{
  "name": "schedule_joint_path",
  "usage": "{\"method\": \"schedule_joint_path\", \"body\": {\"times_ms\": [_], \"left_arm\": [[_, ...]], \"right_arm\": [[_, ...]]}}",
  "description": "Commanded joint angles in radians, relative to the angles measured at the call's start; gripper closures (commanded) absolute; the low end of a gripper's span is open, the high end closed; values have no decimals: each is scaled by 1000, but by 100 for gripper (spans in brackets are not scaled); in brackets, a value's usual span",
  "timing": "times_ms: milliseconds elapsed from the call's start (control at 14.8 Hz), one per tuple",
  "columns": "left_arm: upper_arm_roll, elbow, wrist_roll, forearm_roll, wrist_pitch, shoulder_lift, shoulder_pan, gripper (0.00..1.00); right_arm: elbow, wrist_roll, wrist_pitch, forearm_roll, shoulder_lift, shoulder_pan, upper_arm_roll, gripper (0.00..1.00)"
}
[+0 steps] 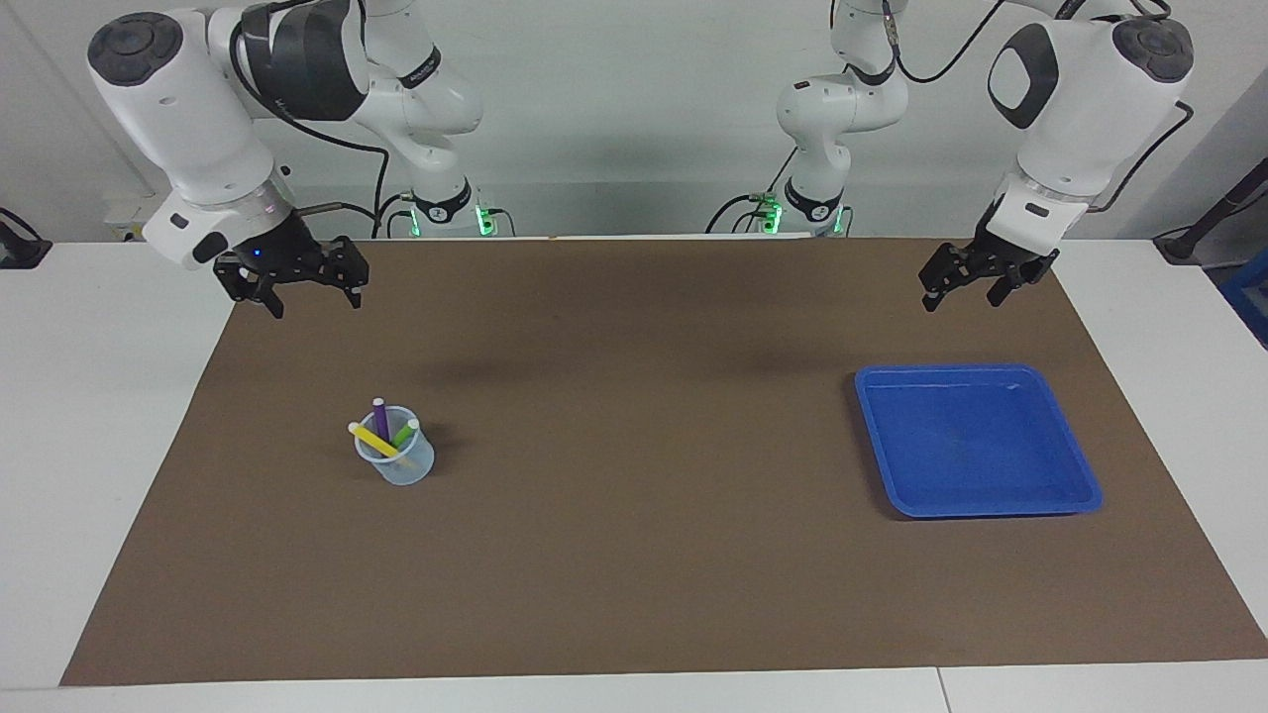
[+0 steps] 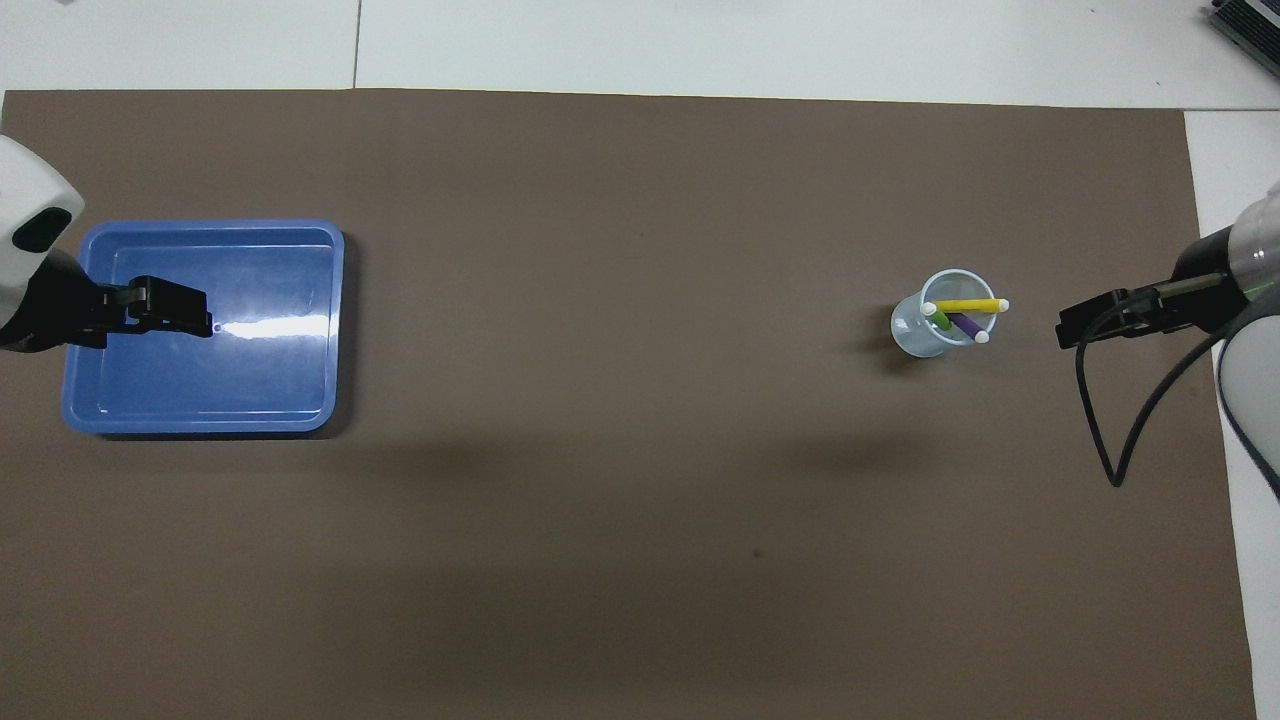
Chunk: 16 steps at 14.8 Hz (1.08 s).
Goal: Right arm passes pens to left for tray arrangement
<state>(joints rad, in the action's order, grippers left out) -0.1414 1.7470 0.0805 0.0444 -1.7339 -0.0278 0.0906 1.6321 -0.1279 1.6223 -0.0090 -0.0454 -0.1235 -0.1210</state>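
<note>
on brown mat (image 1: 634, 555) | pens (image 1: 381, 431) yellow, purple, green, upright in cup (image 1: 396, 460) | right pincer (image 1: 312, 297) and left pincer (image 1: 966, 294) released

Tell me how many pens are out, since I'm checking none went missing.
3: the yellow pen, purple pen and green pen all stand in the cup. None visible elsewhere.

A translucent cup (image 1: 396, 461) (image 2: 930, 328) stands on a brown mat (image 1: 634, 555) (image 2: 620, 450) over a white table (image 1: 89, 416) (image 2: 700, 45).
</note>
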Motion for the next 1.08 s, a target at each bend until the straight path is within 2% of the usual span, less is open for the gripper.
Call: {"method": "schedule_joint_path", "body": {"times_ms": [0,1013], "left_arm": [[6,9,-11,12,-16,-6,-6,0],[5,25,5,14,-4,-14,-6,0]], "right_arm": [[-11,27,-25,-17,-2,-1,-8,0],[-9,18,-19,-16,-2,-5,-8,0]]}}
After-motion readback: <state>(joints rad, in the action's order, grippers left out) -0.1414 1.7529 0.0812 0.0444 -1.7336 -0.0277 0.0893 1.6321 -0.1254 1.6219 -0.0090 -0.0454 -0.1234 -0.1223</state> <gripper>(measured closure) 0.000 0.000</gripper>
